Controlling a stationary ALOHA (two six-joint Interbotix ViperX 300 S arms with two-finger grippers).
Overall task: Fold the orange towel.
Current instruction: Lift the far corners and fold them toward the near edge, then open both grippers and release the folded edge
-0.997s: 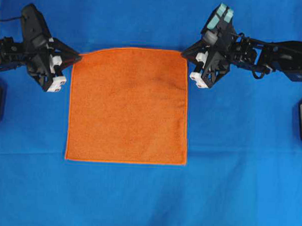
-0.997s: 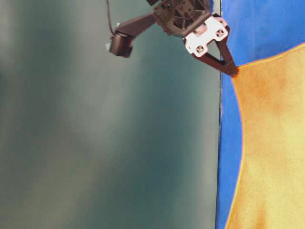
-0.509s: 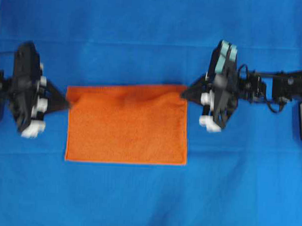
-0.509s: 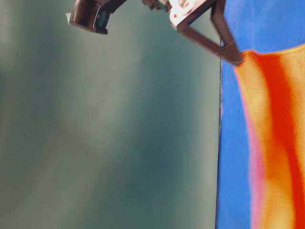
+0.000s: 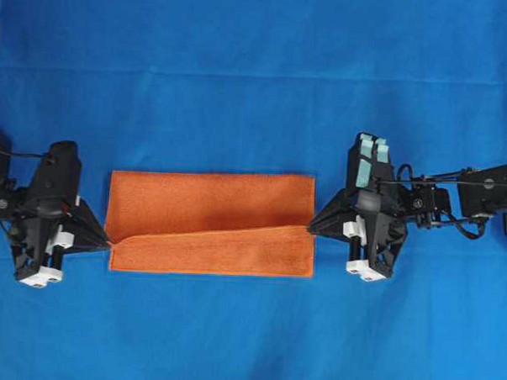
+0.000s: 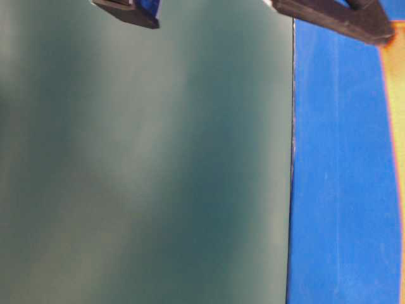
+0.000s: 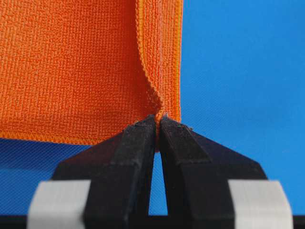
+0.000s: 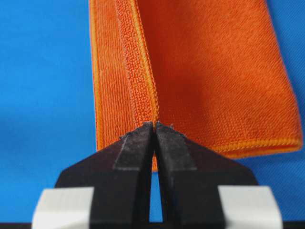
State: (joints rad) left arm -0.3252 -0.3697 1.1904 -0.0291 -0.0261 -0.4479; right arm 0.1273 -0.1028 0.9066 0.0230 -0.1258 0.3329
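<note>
The orange towel (image 5: 210, 213) lies folded over on itself on the blue cloth, its upper layer drawn toward the near edge and stopping short of it, so a strip of the lower layer (image 5: 213, 257) shows. My left gripper (image 5: 108, 243) is shut on the towel's left corner (image 7: 157, 112). My right gripper (image 5: 312, 228) is shut on the right corner (image 8: 153, 119). In both wrist views the black fingertips pinch the stitched hem. In the table-level view only a sliver of the towel (image 6: 398, 114) and one black finger (image 6: 329, 16) show.
A blue cloth (image 5: 259, 72) covers the whole table under the towel. In the table-level view a dark green wall (image 6: 145, 164) fills the left, and the table's edge (image 6: 292, 190) runs down the frame. The right arm (image 5: 472, 191) reaches in from the right side.
Both grippers have carried the towel's far corners toward the near edge, folding the upper half over the lower. The towel went from a flat square to a folded rectangle.
</note>
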